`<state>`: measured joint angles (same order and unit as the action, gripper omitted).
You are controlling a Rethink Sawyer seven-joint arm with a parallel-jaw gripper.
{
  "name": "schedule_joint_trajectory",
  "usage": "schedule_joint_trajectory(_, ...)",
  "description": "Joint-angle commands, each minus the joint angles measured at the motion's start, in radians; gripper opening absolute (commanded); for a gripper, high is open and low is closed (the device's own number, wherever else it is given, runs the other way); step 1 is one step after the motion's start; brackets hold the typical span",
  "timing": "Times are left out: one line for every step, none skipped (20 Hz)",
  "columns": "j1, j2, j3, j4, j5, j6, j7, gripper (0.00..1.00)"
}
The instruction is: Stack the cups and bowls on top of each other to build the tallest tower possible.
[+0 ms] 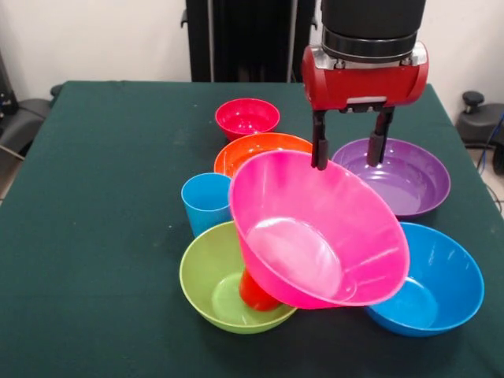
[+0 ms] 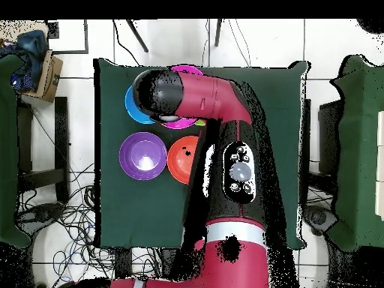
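Note:
A large hot pink bowl (image 1: pixel 315 236) leans steeply toward the camera, in the air above a red cup (image 1: pixel 256 293) that stands inside the lime green bowl (image 1: pixel 209 283). My gripper (image 1: pixel 347 148) hangs open just over the pink bowl's far rim. One finger (image 1: pixel 319 146) touches or nearly touches that rim, and the other is over the purple bowl (image 1: pixel 409 181). A light blue cup (image 1: pixel 205 201) stands upright beside the green bowl. In the overhead view the arm (image 2: pixel 202 97) hides the gripper and most of the pink bowl (image 2: pixel 180 124).
An orange bowl (image 1: pixel 252 150) sits behind the pink one, and a small pink-red bowl (image 1: pixel 246 118) lies farther back. A blue bowl (image 1: pixel 437 283) rests at the front right, partly under the pink bowl's edge. The dark green table (image 1: pixel 102 236) stretches to the left.

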<state>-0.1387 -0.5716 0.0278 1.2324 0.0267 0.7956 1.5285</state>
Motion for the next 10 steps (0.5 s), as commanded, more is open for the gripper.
schedule_joint_trajectory(-0.012, 0.022, 0.093, 0.083, -0.041, 0.02, -0.015, 1.0)
schedule_joint_trajectory(-0.012, 0.022, 0.093, 0.083, -0.041, 0.018, -0.015, 1.0)
schedule_joint_trajectory(-0.013, 0.022, 0.093, 0.084, -0.041, 0.017, -0.014, 1.0)
schedule_joint_trajectory(-0.013, 0.021, 0.094, 0.084, -0.042, 0.015, -0.014, 1.0)
schedule_joint_trajectory(-0.013, 0.022, 0.094, 0.085, -0.042, 0.013, -0.014, 1.0)
schedule_joint_trajectory(-0.014, 0.021, 0.094, 0.085, -0.042, 0.013, -0.013, 1.0)
schedule_joint_trajectory(-0.015, 0.021, 0.095, 0.086, -0.042, 0.012, -0.013, 1.0)
schedule_joint_trajectory(-0.015, 0.02, 0.095, 0.087, -0.042, 0.011, -0.013, 1.0)
schedule_joint_trajectory(-0.016, 0.023, 0.096, 0.085, -0.043, 0.01, -0.013, 1.0)
schedule_joint_trajectory(-0.016, 0.023, 0.096, 0.085, -0.043, 0.009, -0.013, 1.0)
